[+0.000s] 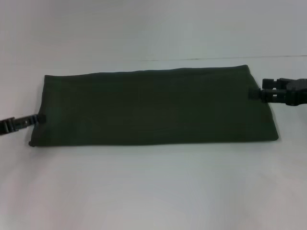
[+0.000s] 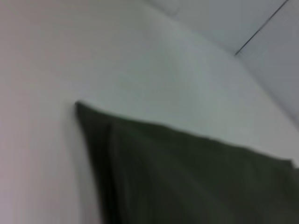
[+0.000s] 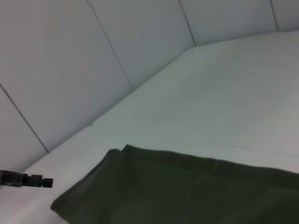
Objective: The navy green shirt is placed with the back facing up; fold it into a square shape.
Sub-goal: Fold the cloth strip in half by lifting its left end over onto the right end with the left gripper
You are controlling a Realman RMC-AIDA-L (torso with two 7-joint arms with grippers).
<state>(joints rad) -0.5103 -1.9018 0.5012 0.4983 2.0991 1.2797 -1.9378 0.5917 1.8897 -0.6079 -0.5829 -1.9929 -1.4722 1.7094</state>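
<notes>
From my station, the left gripper (image 1: 39, 118) sits at nine o'clock, above the shirt's (image 1: 158, 108) short edge; it is open and pinches no cloth. The shirt lies centre-table, already a long flat band. At three o'clock the right gripper (image 1: 253, 94) hovers over the other edge, equally open. Folding ends together remains.

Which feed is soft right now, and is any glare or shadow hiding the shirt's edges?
Left wrist view: blurriest, the navy green shirt has smeared edges. Right wrist view: mildly soft, folded corner readable. Head view: evenly lit, no glare, only a thin shadow under the near edge; left gripper and right gripper sit at the shirt's ends.
</notes>
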